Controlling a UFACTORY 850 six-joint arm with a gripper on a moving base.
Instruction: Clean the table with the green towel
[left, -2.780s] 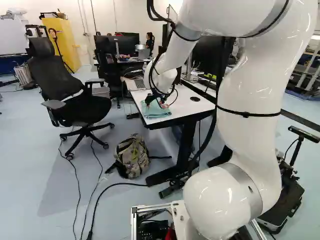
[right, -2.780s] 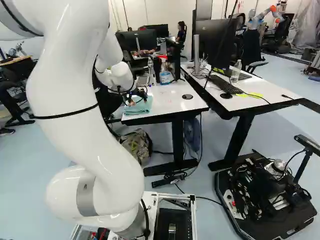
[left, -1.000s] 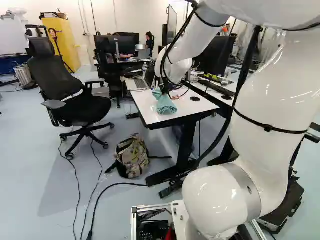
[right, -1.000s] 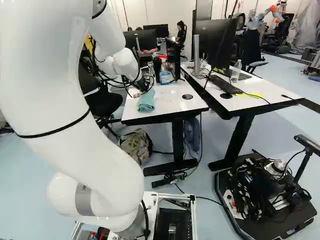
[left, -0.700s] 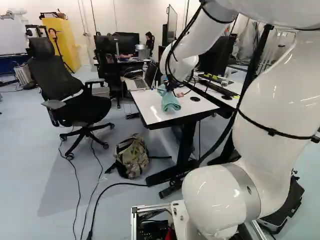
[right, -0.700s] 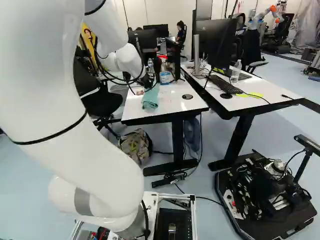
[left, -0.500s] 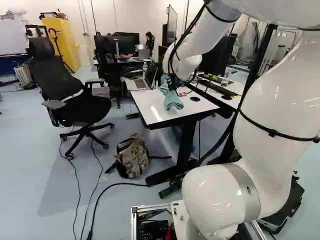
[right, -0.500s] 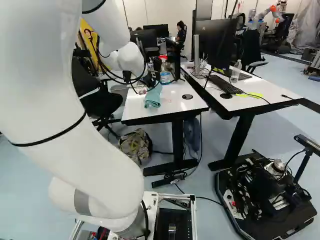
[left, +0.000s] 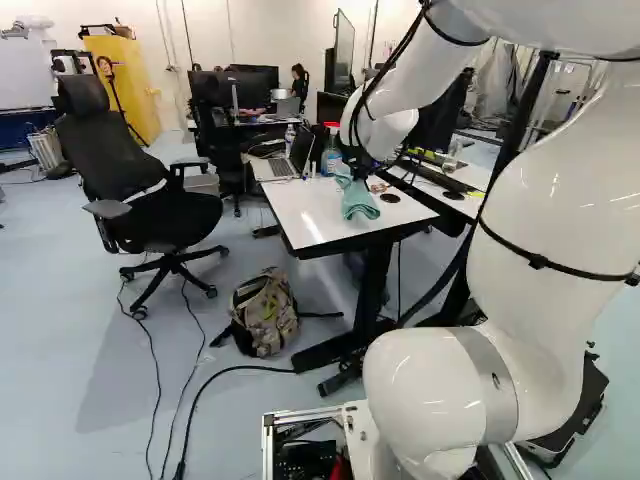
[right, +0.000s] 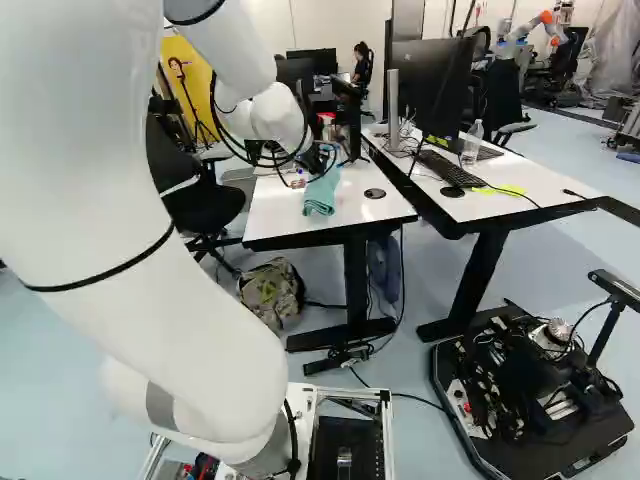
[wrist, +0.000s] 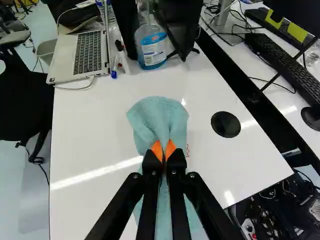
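the black grommet (wrist: 225, 124) in the table (wrist: 90, 125) sits just beside the green towel (wrist: 160, 117), on the side away from the laptop (wrist: 90, 54). a small red mark (wrist: 188, 150) shows between towel and grommet, and a push that runs only lengthwise would likely miss it. the spray bottle (wrist: 152, 49) stands past the grommet, towards the laptop; carried too far that way, the bunched cloth could knock it over. since the towel is pinched at one narrow fold, its loose ends may drag, curl or lift instead of wiping, and too much downward force could scrape the tips on the surface.

the gripper (wrist: 163, 150) is drawn nearly closed, its orange pads (wrist: 157, 149) squeezing that fold from both sides. the arm (left: 545, 220) reaches forward and down, its wrist (left: 385, 130) low over the table near the grommet.
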